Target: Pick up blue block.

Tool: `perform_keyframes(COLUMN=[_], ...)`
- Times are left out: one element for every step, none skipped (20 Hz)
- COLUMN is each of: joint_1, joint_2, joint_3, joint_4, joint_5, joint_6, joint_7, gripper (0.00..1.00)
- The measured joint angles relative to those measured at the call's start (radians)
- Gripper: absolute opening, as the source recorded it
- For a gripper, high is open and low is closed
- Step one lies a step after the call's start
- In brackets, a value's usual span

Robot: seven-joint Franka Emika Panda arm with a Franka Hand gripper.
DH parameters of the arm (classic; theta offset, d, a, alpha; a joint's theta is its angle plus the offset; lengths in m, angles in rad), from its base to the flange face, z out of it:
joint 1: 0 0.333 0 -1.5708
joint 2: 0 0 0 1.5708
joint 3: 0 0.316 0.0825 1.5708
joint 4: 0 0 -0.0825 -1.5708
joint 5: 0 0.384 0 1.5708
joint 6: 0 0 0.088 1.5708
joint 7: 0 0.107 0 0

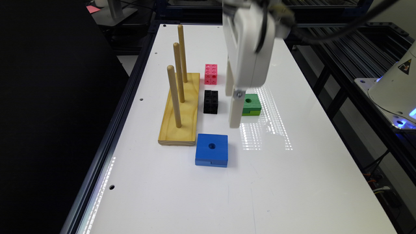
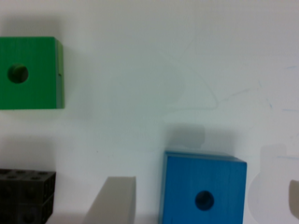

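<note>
Lying flat between open jaws in wrist view, blue block (image 2: 203, 186), untouched

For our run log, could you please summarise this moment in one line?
gripper: open, above table | blue block: on table, ungrasped | phase: approach

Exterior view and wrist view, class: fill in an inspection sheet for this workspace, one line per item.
Surface: white table, glossy, with light reflections.
Job's things: blue block flat on the table, hole up, not held.
Clutter: green block; black cube cluster; pink cube cluster; wooden peg board with three upright pegs.
Grippers: hand above the table between the black cubes and green block; in the wrist view a finger stands on either side of the blue block, open.
Cables: black cables at the arm.
Surroundings: metal frame; robot base.
</note>
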Motion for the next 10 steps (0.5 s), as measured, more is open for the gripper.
perform_keyframes(joint_1=[0.000, 0.000, 0.000, 0.000, 0.000, 0.000, 0.000, 0.000, 0.000, -0.001], joint_2=[0.006, 0.007, 0.007, 0.007, 0.007, 0.009, 0.013, 0.013, 0.033, 0.044], joint_3=[0.000, 0.000, 0.000, 0.000, 0.000, 0.000, -0.001, -0.001, -0.002, -0.002], joint_4=[0.001, 0.003, 0.003, 0.005, 0.006, 0.006, 0.005, 0.005, 0.005, 0.005], joint_5=[-0.0022, -0.0031, -0.0032, -0.0034, -0.0037, -0.0046, -0.0059, -0.0059, -0.0137, -0.0174], joint_6=[0.004, 0.004, 0.004, 0.004, 0.004, 0.004, 0.005, 0.005, 0.021, 0.032], joint_7=[0.001, 0.002, 0.003, 0.003, 0.003, 0.004, 0.004, 0.004, 0.007, 0.008], gripper=[1.00, 1.00, 1.00, 1.00, 1.00, 1.00, 1.00, 1.00, 1.00, 1.00])
